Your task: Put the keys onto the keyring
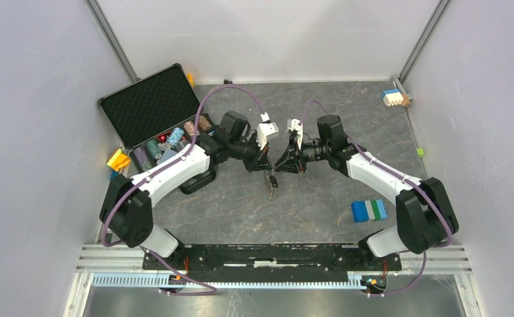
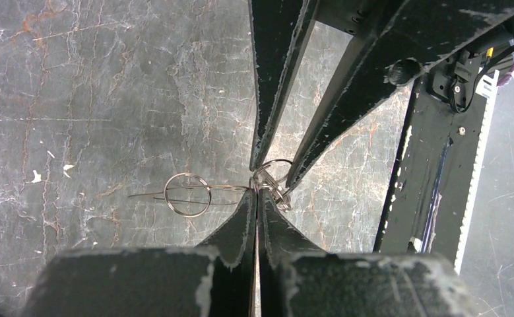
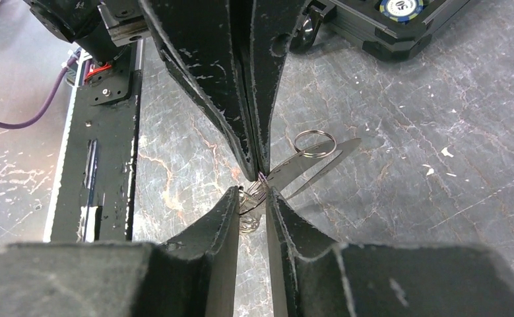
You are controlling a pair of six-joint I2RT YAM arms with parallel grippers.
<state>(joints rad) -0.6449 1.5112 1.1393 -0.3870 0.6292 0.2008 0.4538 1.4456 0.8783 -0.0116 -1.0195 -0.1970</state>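
My two grippers meet tip to tip above the middle of the table. The left gripper [image 1: 265,162] [image 2: 257,193] is shut on the keys [image 3: 300,168], flat silver blades that the left wrist view shows edge-on [image 2: 221,189]. They carry a round wire ring [image 2: 187,194] [image 3: 315,143] at the far end. In the top view they hang below the tips [image 1: 272,186]. The keyring [image 3: 251,201] [image 2: 272,177], a small cluster of wire coils, sits between the fingers of the right gripper [image 3: 254,195] [image 1: 282,163]. Those fingers stand a narrow gap apart and are still closing on it.
An open black case [image 1: 155,112] with poker chips lies at the back left, its corner close to the arms [image 3: 399,33]. A blue, green and white block [image 1: 369,210] lies at the right. Small blocks [image 1: 394,98] sit in the far right corner and yellow ones [image 1: 117,159] at the left.
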